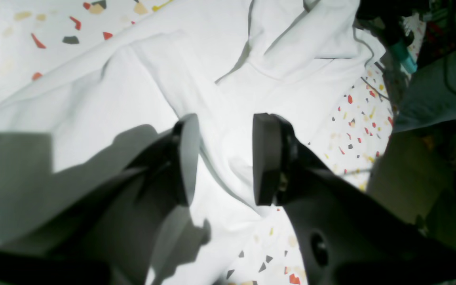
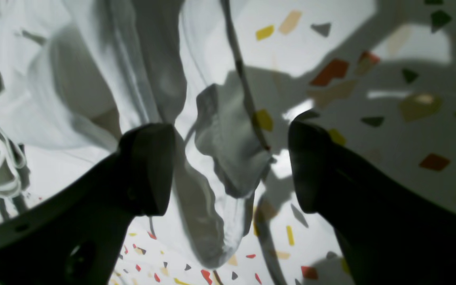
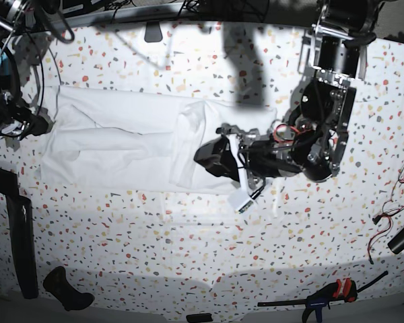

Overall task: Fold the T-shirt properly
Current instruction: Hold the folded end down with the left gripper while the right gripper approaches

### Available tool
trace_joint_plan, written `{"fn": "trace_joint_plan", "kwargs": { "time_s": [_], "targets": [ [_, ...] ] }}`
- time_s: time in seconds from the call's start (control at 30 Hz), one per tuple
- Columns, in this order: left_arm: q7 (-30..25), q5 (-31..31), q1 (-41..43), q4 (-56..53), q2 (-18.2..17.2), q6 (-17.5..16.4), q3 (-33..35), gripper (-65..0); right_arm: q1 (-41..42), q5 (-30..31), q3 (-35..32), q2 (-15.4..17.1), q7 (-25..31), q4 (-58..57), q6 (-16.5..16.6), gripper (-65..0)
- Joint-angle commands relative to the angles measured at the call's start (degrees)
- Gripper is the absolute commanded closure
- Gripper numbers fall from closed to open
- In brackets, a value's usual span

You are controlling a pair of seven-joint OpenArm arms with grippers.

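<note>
White cotton T-shirt (image 3: 121, 145) sprawls lengthwise left-to-right across the tabletop (image 3: 188, 235) | my left gripper (image 3: 219, 160) hovers half-spread, empty, over its near end | my right gripper (image 2: 232, 166) gapes wide above the shirt's edge.

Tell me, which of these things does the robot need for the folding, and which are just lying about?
For the job:
- T-shirt, spread on the table
- left gripper, over the shirt
- right gripper

Lying about:
- clamp at the table's front edge
- red and black wires at the side
- dark handle at the front corner
</note>
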Motion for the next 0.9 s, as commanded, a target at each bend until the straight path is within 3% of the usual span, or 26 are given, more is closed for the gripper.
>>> {"fn": "trace_joint_plan", "kwargs": {
  "time_s": [0.0, 0.3, 0.7, 0.87],
  "targets": [
    [-1.36, -1.27, -1.42, 1.05, 0.13, -0.46, -0.13, -22.2, 0.74, 1.6, 0.33, 1.25, 0.22, -0.39, 0.38, -43.4],
    [-1.36, -1.27, -1.42, 1.05, 0.13, -0.46, -0.13, -22.2, 0.94, 13.25, 0.33, 1.25, -5.29, -1.36, 0.38, -43.4],
    [-0.02, -0.2, -1.4, 1.05, 0.13, -0.46, -0.13, -22.2, 2.08, 13.46, -1.73, 1.2, -5.25, -1.36, 0.38, -43.4],
    [2.58, 8.68, -1.42, 1.03, -0.02, -0.48, -0.13, -22.2, 3.63, 13.4, -7.98, 1.07, -5.14, -1.36, 0.38, -43.4]
  ]
}}
